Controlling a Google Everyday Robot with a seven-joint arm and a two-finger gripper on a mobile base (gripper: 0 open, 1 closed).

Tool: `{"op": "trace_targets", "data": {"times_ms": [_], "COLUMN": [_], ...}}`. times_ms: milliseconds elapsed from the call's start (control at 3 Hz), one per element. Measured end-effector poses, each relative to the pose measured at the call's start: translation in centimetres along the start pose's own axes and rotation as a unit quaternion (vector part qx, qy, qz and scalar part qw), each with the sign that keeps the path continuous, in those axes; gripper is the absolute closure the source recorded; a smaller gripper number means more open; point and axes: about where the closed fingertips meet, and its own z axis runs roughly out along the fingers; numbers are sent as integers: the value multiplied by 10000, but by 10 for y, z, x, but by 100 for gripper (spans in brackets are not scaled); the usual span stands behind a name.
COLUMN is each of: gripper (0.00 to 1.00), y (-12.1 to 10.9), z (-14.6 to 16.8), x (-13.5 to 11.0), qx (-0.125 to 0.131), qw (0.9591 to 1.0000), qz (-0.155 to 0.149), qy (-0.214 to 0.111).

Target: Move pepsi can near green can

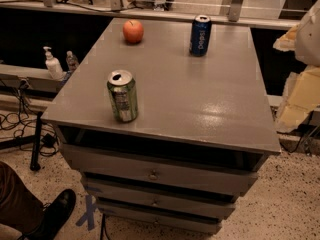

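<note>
Two cans stand apart on the drawer cabinet (200, 99): pepsi can (200, 35) at its far edge, green can (122, 96) front-left. The gripper is partly in view at the right, open. Next: approach, grasp pepsi can.

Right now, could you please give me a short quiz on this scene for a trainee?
1. True or false: the pepsi can touches the green can.
2. What fruit stands near the table's far edge?
3. The gripper is: A on the pepsi can, B on the green can, C on neither can.
Key: 1 false, they stand well apart; 2 the apple; 3 C.
</note>
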Motion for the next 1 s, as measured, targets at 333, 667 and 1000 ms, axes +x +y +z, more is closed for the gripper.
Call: {"op": "trace_targets", "data": {"times_ms": [333, 667, 1000], "gripper": [0, 0, 0], "y": [-2, -23, -61], "z": [-2, 12, 38], "x": [-1, 2, -1], "qx": [65, 227, 484], "qw": [9999, 9986, 9934], "qz": [11, 241, 525], "qy": [-78, -401, -903]}}
